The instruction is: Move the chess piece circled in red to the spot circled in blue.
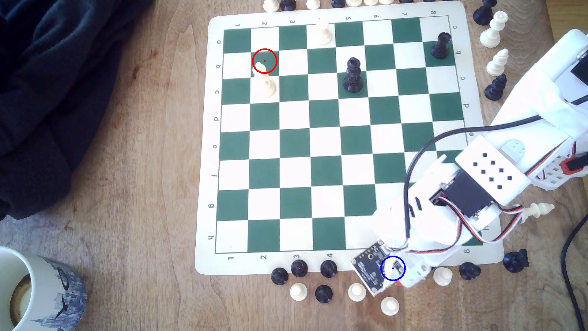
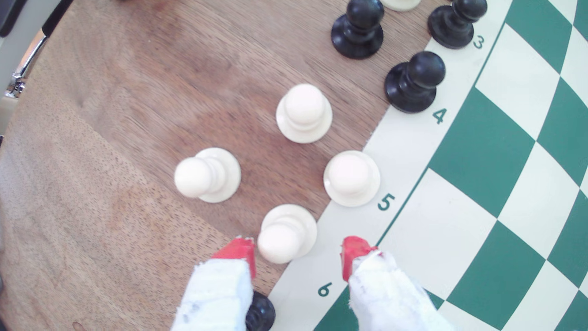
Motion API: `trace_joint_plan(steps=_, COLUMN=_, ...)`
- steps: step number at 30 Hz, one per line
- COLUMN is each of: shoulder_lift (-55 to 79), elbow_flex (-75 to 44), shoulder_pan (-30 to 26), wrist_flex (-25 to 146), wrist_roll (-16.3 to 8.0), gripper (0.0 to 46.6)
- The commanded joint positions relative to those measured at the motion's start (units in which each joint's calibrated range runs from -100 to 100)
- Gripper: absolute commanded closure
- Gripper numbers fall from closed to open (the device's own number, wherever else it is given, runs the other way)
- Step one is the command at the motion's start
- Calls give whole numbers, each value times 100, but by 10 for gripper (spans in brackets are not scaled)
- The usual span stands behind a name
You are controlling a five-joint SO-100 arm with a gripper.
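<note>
In the exterior view, the red ring (image 1: 264, 60) is drawn far to the left on the board, over the head of a taller cream piece (image 1: 265, 81); no pawn is seen inside it. Much further to the exterior view's right, at the near edge of the mat, the spot (image 1: 393, 268) is marked in blue. There it is overlapped by the wrist's circuit board (image 1: 370, 270), so what stands beneath cannot be made out from that view.

In the wrist view, the chess piece (image 2: 286, 234) is found standing on its base, partly on the wooden tabletop (image 2: 127, 127) and partly on the cream mat rim (image 2: 397, 152), between the printed 5 and 6. It is bracketed by the end effector (image 2: 299, 251), which is partly open and holds nothing.

The pawn does not sit centred in the gap. Its head lies just beside the red fingertip (image 2: 241, 253) on the wood side, and contact there cannot be ruled out. A clear gap is left to the fingertip on the mat side.

The placing is judged to be done. A retreat straight up along the pawn's upright axis would be called for, since any sideways drift towards the mat side could tip the piece. Three more cream pawns (image 2: 351, 178) stand near.
</note>
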Motion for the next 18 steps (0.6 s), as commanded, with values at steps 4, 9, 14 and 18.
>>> trace_joint_plan(steps=4, shoulder_lift=-754, elbow_flex=-370, shoulder_pan=-38, wrist_flex=432, wrist_roll=-5, gripper=269)
trace_joint_plan(steps=9, shoulder_lift=-1467, elbow_flex=-1005, shoulder_pan=87, wrist_flex=1193, wrist_roll=-29, gripper=268)
trace_joint_plan(steps=14, shoulder_lift=-2502, elbow_flex=-587, shoulder_pan=541, wrist_flex=1202, wrist_roll=-49, gripper=307)
trace_joint_plan(steps=18, shoulder_lift=-3538, elbow_flex=1135, shoulder_pan=1691, wrist_flex=-1026, wrist_roll=112, gripper=438)
